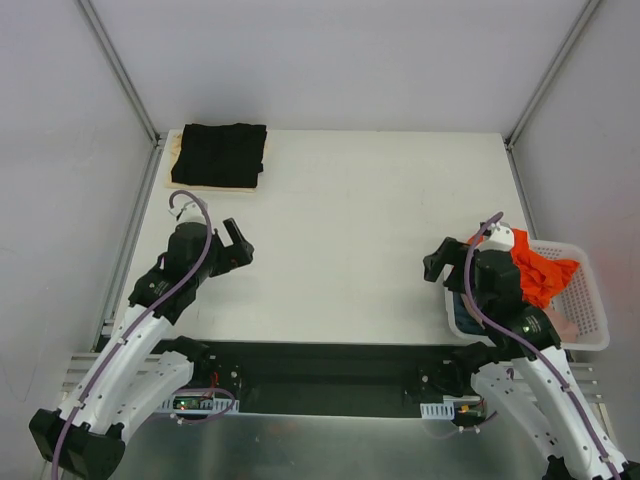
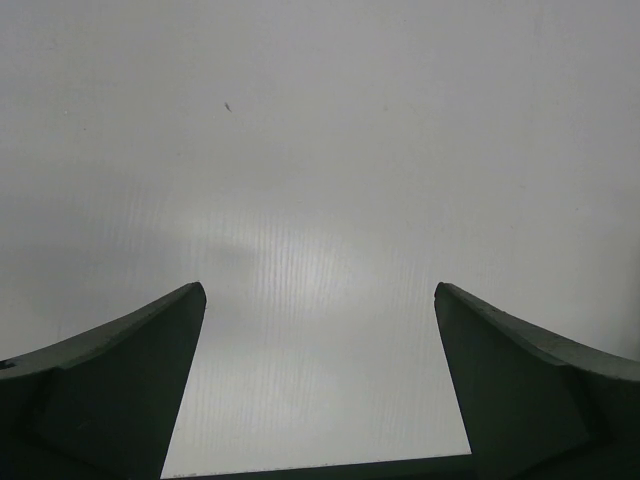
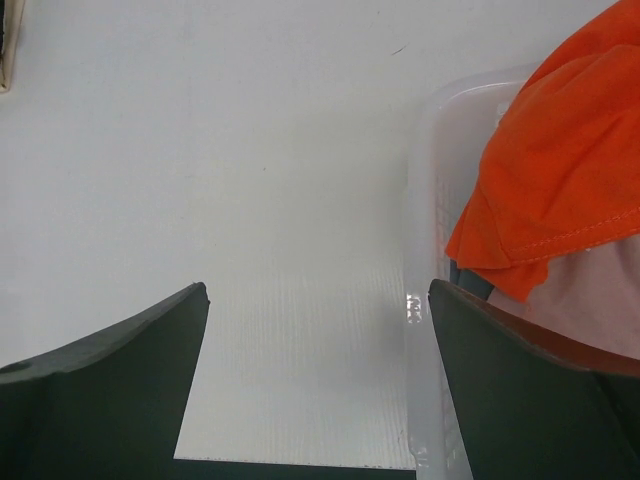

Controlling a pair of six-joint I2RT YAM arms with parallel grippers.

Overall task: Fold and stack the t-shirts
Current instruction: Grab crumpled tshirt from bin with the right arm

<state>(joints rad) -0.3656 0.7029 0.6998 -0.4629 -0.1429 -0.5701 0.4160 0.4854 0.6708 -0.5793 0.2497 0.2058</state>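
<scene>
Two grippers, top view: the left gripper (image 1: 238, 246) and the right gripper (image 1: 436, 262) are hovering over the white worktop (image 1: 350, 220), jaws standing apart, neither clasping anything.
Stack, top view: a folded black t-shirt (image 1: 223, 153) is lying on a cream cloth (image 1: 173, 165) at the far left corner of the worktop, well apart from the left gripper and beyond it.
Basket, top view: an orange t-shirt (image 1: 541, 276) is lying crumpled in the white basket (image 1: 596, 318) at the right edge, just beside the right gripper on its right.
Left wrist view: the left gripper (image 2: 320, 290) is holding its fingers (image 2: 110, 380) wide apart, with only worktop (image 2: 320, 150) showing between them.
Right wrist view: the right gripper (image 3: 318, 290) is standing wide apart too. The basket's rim (image 3: 425, 200) is running just inside the right-hand finger (image 3: 530, 390). The orange t-shirt (image 3: 560, 170) is draping over a pink cloth (image 3: 600, 300) in the basket, ahead and to the right of that finger.
</scene>
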